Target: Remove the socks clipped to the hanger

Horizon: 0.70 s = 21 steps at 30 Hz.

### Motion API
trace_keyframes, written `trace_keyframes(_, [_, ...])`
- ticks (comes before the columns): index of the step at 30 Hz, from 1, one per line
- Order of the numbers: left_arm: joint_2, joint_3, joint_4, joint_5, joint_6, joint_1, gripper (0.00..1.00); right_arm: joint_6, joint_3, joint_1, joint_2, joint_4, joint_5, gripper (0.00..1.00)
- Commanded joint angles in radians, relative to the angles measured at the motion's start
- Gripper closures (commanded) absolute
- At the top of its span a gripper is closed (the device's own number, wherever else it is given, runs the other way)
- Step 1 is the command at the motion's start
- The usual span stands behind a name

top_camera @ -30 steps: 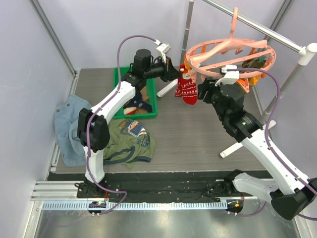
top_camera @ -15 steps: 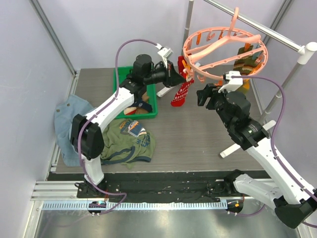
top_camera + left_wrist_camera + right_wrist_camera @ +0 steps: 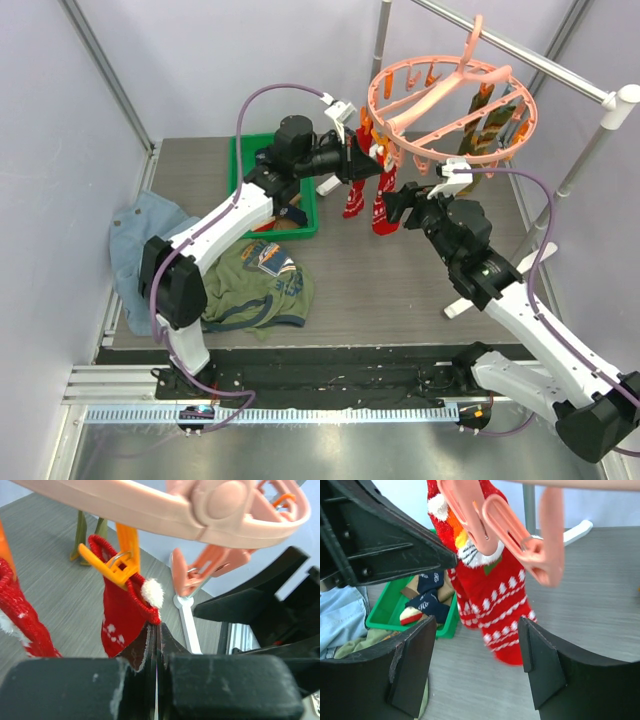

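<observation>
- Hanging by its hook from the rail [image 3: 540, 62] at the far right, the hanger [image 3: 425, 100] sits tilted. Its ring face is turned partly toward the overhead camera and its hook points up.
- You have two red socks [image 3: 385, 212] dangling from the ring's left side. Their long axes run near vertical, cuffs up at the clips, toes down toward the table [image 3: 400, 290].
- Your left gripper [image 3: 355, 165] reaches in from the left at cuff height.
- In its wrist view the jaws are pressed together on the cuff edge of one red sock [image 3: 122, 622], just under the white pompom. An orange clip [image 3: 117, 562] bites the same cuff above the jaws.
- Your right gripper [image 3: 476, 630] faces the red socks from the other side. Its fingers [image 3: 412, 665] are spread apart with nothing held, and a patterned red sock hangs just beyond the gap.
- You also have olive socks [image 3: 497, 118] with orange stripes clipped at the ring's far right side, hanging lengthwise down.
- Left of the red socks a green bin [image 3: 380, 620] rests on the table, with navy socks [image 3: 427, 600] lying inside.
</observation>
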Motion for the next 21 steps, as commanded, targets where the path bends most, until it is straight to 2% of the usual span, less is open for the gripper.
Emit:
trace_keyframes(1, [-0.077,-0.001,0.036,-0.017,-0.028,-0.015,1.0,-0.006,-0.026,0.013,0.018,0.203,0.012,0.26])
trace_keyframes(11, [-0.066,0.012,0.071,-0.014,-0.092,-0.04,1.0,-0.025,-0.124,0.046,0.116,0.442,0.101,0.26])
trace_keyframes(16, [-0.074,-0.003,0.094,-0.016,-0.118,-0.043,1.0,-0.025,-0.12,0.056,0.175,0.478,0.166,0.29])
trace_keyframes(19, [-0.081,-0.017,0.114,-0.014,-0.141,-0.043,1.0,-0.023,-0.124,0.056,0.199,0.504,0.216,0.54])
trace_keyframes(20, [-0.083,-0.02,0.12,-0.016,-0.146,-0.043,1.0,-0.026,-0.123,0.056,0.202,0.51,0.226,0.76])
trace_keyframes(21, [-0.082,-0.023,0.122,-0.017,-0.149,-0.045,1.0,-0.034,-0.123,0.056,0.204,0.512,0.223,0.86])
